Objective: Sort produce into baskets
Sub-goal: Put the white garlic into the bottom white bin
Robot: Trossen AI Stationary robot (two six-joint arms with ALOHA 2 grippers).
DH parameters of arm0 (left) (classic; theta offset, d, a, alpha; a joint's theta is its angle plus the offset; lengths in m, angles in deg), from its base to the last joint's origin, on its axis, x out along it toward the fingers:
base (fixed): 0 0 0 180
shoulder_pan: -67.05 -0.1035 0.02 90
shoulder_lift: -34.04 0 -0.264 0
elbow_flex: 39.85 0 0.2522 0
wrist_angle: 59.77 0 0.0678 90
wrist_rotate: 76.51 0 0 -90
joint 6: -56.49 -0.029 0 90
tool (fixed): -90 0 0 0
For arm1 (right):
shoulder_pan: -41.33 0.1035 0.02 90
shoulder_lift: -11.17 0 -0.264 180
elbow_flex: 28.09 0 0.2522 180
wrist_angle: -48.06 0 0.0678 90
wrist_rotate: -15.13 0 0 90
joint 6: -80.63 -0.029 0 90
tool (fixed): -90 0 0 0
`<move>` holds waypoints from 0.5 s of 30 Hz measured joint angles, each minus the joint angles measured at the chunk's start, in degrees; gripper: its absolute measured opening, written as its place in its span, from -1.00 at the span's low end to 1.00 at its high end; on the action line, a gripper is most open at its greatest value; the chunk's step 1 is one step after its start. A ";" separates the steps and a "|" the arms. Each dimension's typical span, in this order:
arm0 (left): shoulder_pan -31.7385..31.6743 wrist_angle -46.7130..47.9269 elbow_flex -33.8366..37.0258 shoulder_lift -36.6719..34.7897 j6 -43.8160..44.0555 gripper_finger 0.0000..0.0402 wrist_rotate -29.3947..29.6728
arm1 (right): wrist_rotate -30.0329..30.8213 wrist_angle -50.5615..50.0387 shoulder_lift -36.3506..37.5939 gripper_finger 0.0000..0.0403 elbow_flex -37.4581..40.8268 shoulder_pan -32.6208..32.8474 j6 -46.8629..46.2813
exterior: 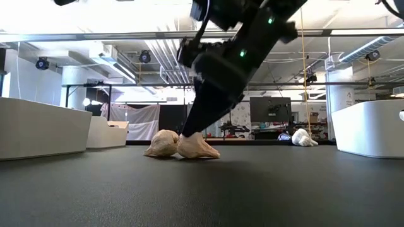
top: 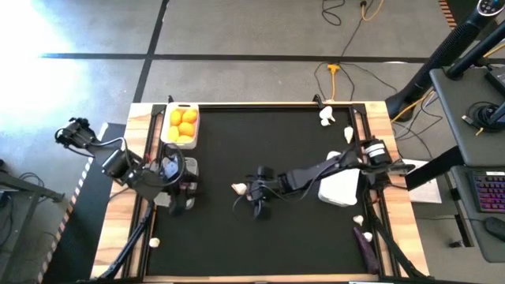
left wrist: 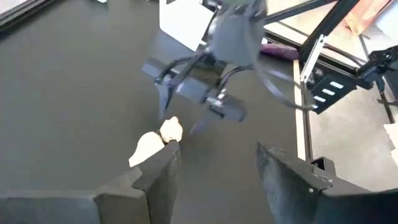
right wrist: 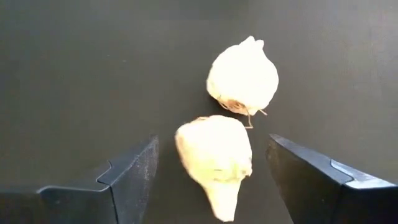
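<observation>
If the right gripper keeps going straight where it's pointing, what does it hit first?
Most likely the nearer garlic bulb, lying between the open fingers of the right gripper. The second bulb lies just beyond it.

Black mat [top: 268, 150] on wood table [top: 142, 118]; yellow cable [top: 335, 75] on floor; keyboard [top: 491, 191] on side desk, right.

The high camera looks straight down; the low one looks level across the black mat [top: 237, 237]. Both wrist cameras share two white knobbly garlic bulbs [right wrist: 242, 78].
</observation>
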 joint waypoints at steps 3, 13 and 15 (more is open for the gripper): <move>0.14 0.26 0.04 0.24 -0.06 -0.08 1.13 | 0.11 0.84 -1.67 0.40 0.00 -0.78 0.02; 0.24 -0.28 0.09 0.33 -2.33 -0.14 3.42 | -1.19 1.88 -4.79 0.10 -0.07 -2.04 -2.27; 0.25 -0.34 0.09 0.33 -2.33 -0.15 3.57 | -1.31 1.49 -4.24 0.00 -0.07 -2.04 -2.62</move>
